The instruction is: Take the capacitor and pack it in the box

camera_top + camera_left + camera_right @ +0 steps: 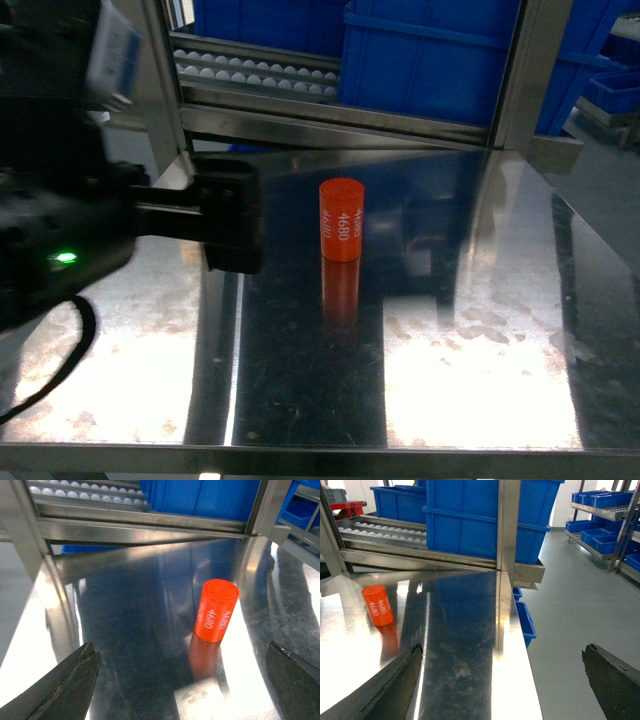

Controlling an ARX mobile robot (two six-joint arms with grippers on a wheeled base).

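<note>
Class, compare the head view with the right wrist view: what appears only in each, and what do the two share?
Only the head view shows the left gripper, black, reaching in from the left toward the orange capacitor, with a green light on the arm behind it.

Only the right wrist view shows the open right gripper.

Both show the capacitor marked 4680 standing upright on the steel table, the roller rack and blue bins behind it.
</note>
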